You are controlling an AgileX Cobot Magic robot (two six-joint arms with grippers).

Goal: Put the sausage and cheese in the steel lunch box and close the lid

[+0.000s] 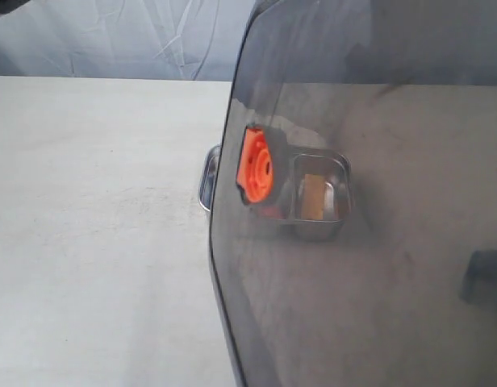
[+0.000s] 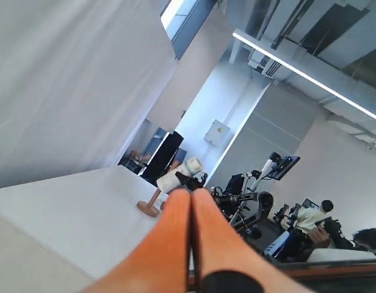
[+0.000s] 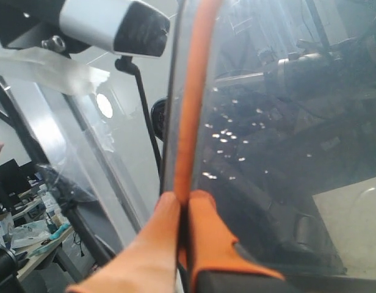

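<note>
Step in hand: closing. My right claw (image 3: pixel 183 198) pinches the lid (image 1: pixel 377 266) by its edge, both pads pressed on the rim beside the orange seal strip (image 3: pixel 191 91), and it holds the lid raised on end in the air, well clear of the steel lunch box (image 1: pixel 206 179). In the exterior view the lid stands so near the camera that it covers most of the frame, with its orange valve tab (image 1: pixel 256 165) facing the lens. My left claw (image 2: pixel 191 192) is pressed together on nothing and points up and away from the table (image 1: pixel 95 201), so it has no part in this step. The lunch box sits on the table, well in from the far edge. Only its left rim shows clear of the lid, and the rest is seen dimly through the smoky plastic. Contents: the smaller compartment (image 1: pixel 343 189) holds the cheese (image 1: pixel 314 196), lying flat on the floor of the tray. The larger compartment is mostly masked by the valve tab and the tint, so I cannot confirm the sausage is there, and I see it nowhere on the bare table. Judgement: if the sausage is in, loading is done and only the lid remains. The next move calls for turning the lid flat, squaring its rounded corners to the box rim, lowering it evenly and pressing it to seat. Risk: a tilted approach could catch one rim and shove the box.
</note>
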